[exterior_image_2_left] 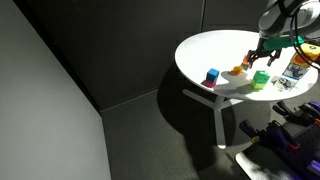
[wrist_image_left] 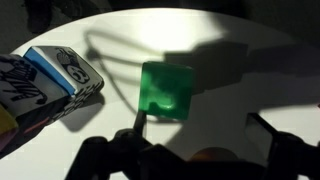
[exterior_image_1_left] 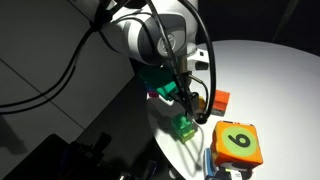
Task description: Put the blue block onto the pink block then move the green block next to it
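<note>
We see the white round bench (exterior_image_2_left: 205, 45); over it the tool (wrist_image_left: 198, 122) hangs with fingers spread wide, gripping nothing; the green block (wrist_image_left: 166, 90) lies on the bench beneath it; well apart, the blue block (exterior_image_2_left: 212, 74) sits atop the pink block (exterior_image_2_left: 210, 84).

On the round white table (exterior_image_2_left: 200, 50), the small blue cube (exterior_image_2_left: 212, 74) stands near the rim, apparently on top of the small magenta-pink cube (exterior_image_2_left: 208, 83). The yellow-orange ball (exterior_image_2_left: 238, 70) lies between that pair and the small mid-green cube (exterior_image_2_left: 261, 79). The green cube rests on the tabletop under the Robotiq gripper (exterior_image_1_left: 186, 106), with a small orange-red cube (exterior_image_1_left: 220, 100) just beside it, a large orange numbered die (exterior_image_1_left: 238, 143) nearer the rim, and a printed cardboard pack (wrist_image_left: 60, 75) to its left in the wrist view
</note>
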Controlling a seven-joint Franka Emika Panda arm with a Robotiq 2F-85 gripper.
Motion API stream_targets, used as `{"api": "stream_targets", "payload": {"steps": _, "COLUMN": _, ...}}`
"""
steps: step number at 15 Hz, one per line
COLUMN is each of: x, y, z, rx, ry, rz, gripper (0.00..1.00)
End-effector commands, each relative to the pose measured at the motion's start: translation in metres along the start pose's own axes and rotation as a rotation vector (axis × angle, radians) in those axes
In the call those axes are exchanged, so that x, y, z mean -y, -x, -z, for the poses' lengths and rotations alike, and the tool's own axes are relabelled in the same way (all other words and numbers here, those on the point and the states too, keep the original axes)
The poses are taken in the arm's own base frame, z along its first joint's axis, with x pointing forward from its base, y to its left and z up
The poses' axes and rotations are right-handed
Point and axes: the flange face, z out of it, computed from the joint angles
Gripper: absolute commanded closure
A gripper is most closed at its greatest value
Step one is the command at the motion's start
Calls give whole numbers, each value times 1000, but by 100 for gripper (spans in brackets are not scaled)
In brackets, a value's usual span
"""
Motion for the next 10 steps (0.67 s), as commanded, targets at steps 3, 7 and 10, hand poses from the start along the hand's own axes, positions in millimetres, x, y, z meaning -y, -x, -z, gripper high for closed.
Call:
{"api": "stream_targets", "payload": {"steps": 3, "x": -19, "y": 18, "z": -10, "rx": -19, "ry": -10, "rz": -46, "gripper": 0}}
{"api": "stream_targets", "payload": {"steps": 7, "x": -26, "y": 24, "z": -18, "rx": -68, "ry": -29, "rz": -35, "gripper": 0}}
{"api": "stream_targets", "payload": {"steps": 10, "x": -29, "y": 28, "z": -24, "rx": -93, "ry": -33, "rz": -34, "gripper": 0}}
